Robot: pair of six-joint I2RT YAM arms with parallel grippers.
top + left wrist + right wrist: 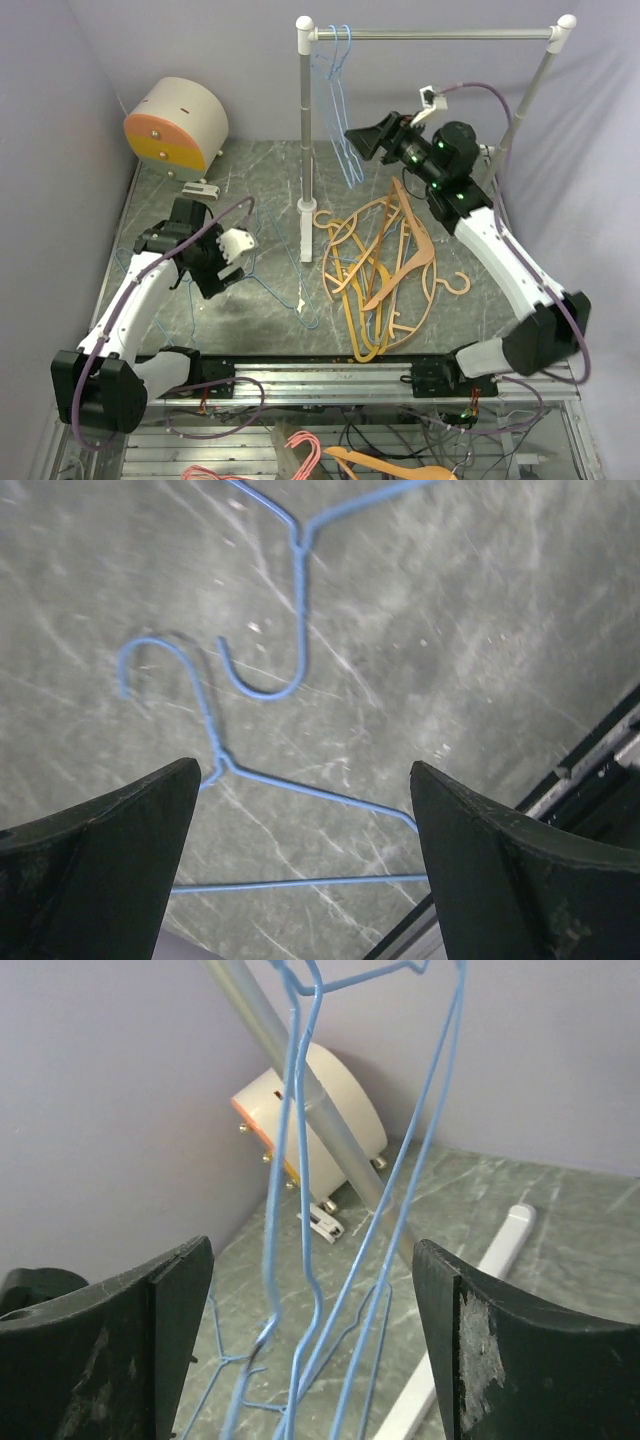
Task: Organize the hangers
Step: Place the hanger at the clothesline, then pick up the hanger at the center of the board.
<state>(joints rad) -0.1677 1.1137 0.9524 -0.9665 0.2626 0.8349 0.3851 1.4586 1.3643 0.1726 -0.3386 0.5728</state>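
Note:
Light-blue wire hangers point(343, 110) hang at the left end of the rack's rail point(440, 34). My right gripper point(358, 140) is open right beside them. In the right wrist view the hanging wires point(300, 1210) pass between the open right gripper's point(310, 1255) jaws, untouched. More blue wire hangers point(275, 275) lie flat on the table. My left gripper point(238, 255) hovers open above them. The left wrist view shows two of their hooks point(270, 680) and a wire shoulder below the open left gripper point(305, 780). A tangled pile of orange and tan hangers point(380, 265) lies at mid-table.
The rack's white post point(304, 130) and foot point(306, 222) stand between the arms. A round white and orange drawer box point(175, 125) sits at the back left, with a small white part point(200, 188) beside it. A metal rail point(300, 372) runs along the front edge. Pink hangers point(300, 450) lie below it.

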